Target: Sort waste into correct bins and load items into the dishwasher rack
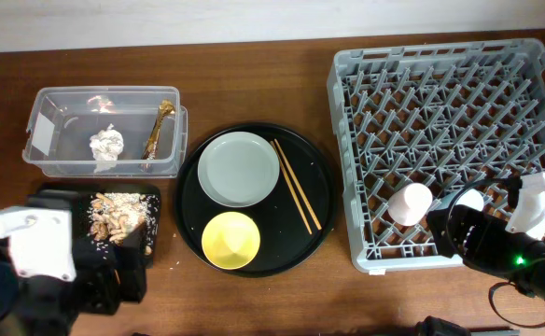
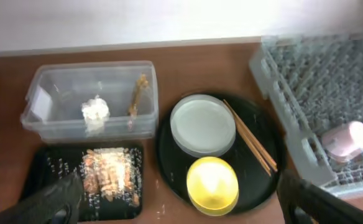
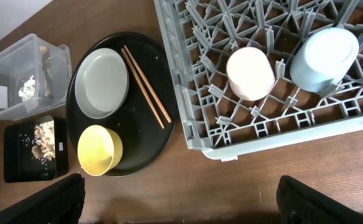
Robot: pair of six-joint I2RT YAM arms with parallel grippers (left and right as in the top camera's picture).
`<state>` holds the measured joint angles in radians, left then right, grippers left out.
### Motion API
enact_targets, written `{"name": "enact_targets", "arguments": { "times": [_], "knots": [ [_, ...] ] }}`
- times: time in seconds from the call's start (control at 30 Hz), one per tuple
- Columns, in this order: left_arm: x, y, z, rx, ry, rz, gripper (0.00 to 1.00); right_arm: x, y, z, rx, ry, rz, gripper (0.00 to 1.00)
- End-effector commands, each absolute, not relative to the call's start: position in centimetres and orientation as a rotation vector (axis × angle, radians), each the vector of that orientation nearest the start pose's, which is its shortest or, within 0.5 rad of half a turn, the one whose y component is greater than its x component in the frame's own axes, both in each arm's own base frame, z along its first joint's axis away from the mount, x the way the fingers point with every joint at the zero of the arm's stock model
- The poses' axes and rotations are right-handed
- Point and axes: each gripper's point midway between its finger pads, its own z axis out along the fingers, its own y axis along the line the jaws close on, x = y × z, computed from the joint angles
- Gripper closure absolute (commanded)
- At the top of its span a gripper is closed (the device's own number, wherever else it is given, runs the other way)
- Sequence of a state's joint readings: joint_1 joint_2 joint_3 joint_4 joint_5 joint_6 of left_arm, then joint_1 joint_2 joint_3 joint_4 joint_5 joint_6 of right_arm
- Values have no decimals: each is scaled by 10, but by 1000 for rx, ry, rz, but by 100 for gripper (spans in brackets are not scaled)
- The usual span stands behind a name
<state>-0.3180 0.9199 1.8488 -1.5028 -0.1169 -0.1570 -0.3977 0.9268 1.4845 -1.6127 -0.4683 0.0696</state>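
The clear tub (image 1: 48, 112) holds the white napkin (image 1: 106, 144) and the gold-brown wrapper (image 1: 158, 131). Food scraps (image 1: 118, 211) lie in the shallow black tray (image 1: 153, 201). The grey-green plate (image 1: 239, 168), yellow bowl (image 1: 230, 239) and two chopsticks (image 1: 297, 186) sit on the round black tray (image 1: 319, 168). The pink cup (image 1: 411, 203) and light-blue cup (image 1: 468, 199) stand upside down in the grey rack (image 1: 440, 56). My left gripper (image 2: 181, 205) is open and empty, high above the near-left table. My right gripper (image 3: 181, 202) is open and empty, above the front part of the rack.
Bare brown table lies in front of the round tray (image 3: 150, 149) and the rack (image 3: 188, 124). The pink cup (image 3: 250, 73) and blue cup (image 3: 324, 58) stand near the rack's front edge. A pale wall runs along the table's far side.
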Motion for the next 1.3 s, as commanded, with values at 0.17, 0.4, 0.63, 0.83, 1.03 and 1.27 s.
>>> {"name": "enact_targets", "arguments": {
  "times": [0.17, 0.4, 0.63, 0.83, 1.03, 1.27],
  "knots": [
    [228, -41, 382, 220, 1824, -111, 1, 168, 12, 306, 414, 2494, 466, 1],
    [230, -55, 297, 270, 1621, -182, 1, 168, 12, 306, 414, 2494, 466, 1],
    [228, -57, 219, 277, 1558, -187, 1, 168, 12, 306, 414, 2494, 466, 1],
    [236, -58, 160, 276, 1638, -189, 1, 168, 12, 306, 414, 2494, 466, 1],
    [237, -58, 161, 278, 1630, -190, 1, 168, 12, 306, 414, 2494, 466, 2],
    [237, -58, 161, 277, 1629, -190, 1, 168, 13, 307, 413, 2493, 471, 1]
  ]
}}
